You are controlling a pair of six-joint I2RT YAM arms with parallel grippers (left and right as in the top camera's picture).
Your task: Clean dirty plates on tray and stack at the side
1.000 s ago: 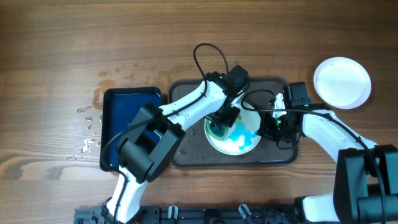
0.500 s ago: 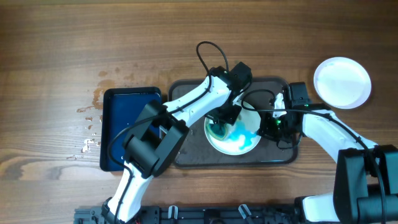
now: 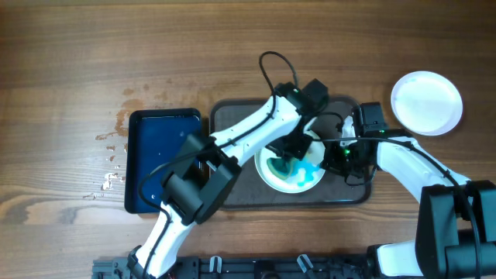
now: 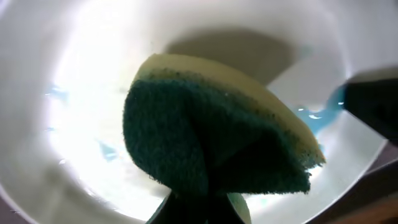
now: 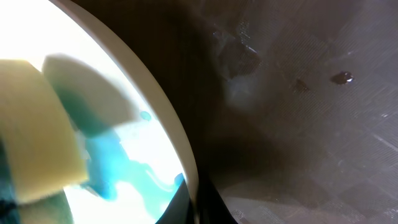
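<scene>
Overhead view: on the tray point(image 3: 341, 194), the left gripper point(image 3: 287, 153) clamps a sponge point(image 4: 211, 137) against the dirty plate point(image 3: 307, 177), whose rim the right gripper point(image 3: 339, 156) pinches shut to steady it; wiping looks half done; next, sweep the sponge across the blue smears left on it

From here I see a brown wood-grain counter point(image 3: 70, 54), evenly lit, small wet splashes point(image 3: 111, 180) at middle left and a dark rail point(image 3: 263, 269) along the bottom edge.

A plate point(image 3: 307, 177) lies in the tray point(image 3: 335, 191); basin point(image 3: 147, 147) at left, second plate point(image 3: 426, 103) right.
</scene>
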